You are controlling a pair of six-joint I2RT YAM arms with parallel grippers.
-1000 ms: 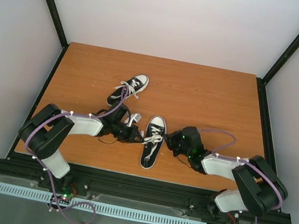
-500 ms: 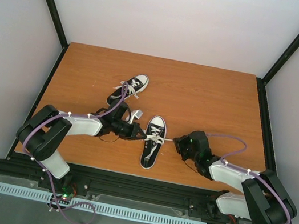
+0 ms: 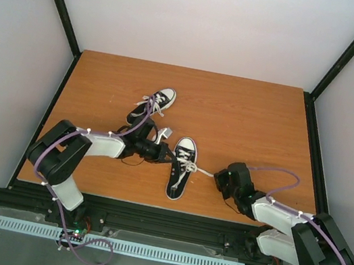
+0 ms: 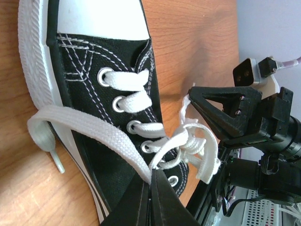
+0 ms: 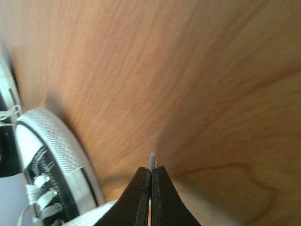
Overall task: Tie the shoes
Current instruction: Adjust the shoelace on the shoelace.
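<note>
Wooden table (image 3: 249, 111): orange-brown board; both shoes lie on it and both grippers sit low over it.
Left gripper (image 4: 151, 179): fingertips pressed together with no gap showing, nipping a flat white lace strand right at their ends.
Left-held strand (image 4: 94, 137): leaves the left fingertips, crosses the black canvas side of the near shoe, curls over the white sole and ends in a clear tip (image 4: 58, 163) lying on the wood beside the sole.
Near shoe (image 3: 179, 174): directly in front of the left gripper's fingertips, joined to them by its lace. It has black canvas, a white toe cap and a white sole, and its toe points away from the arm bases. It lies between the two grippers, close to the left one and apart from the right one.
Lace bunch (image 4: 194, 143): loose loops gathered over the lower eyelets, just beyond the left fingertips; whether a knot has formed cannot be told.
Right gripper (image 5: 150, 178): fingers closed tight, a small pale lace tip (image 5: 152, 159) poking out between their ends.
Right-held strand (image 3: 203, 171): a white line running from the near shoe's lacing across bare wood to the right gripper.
Toe cap (image 5: 51, 141): in the right wrist view, off to the left of the right fingers and apart from them.
Far shoe (image 3: 153, 106): beyond the left gripper's wrist, white laces spread across its top, touched by neither gripper.
</note>
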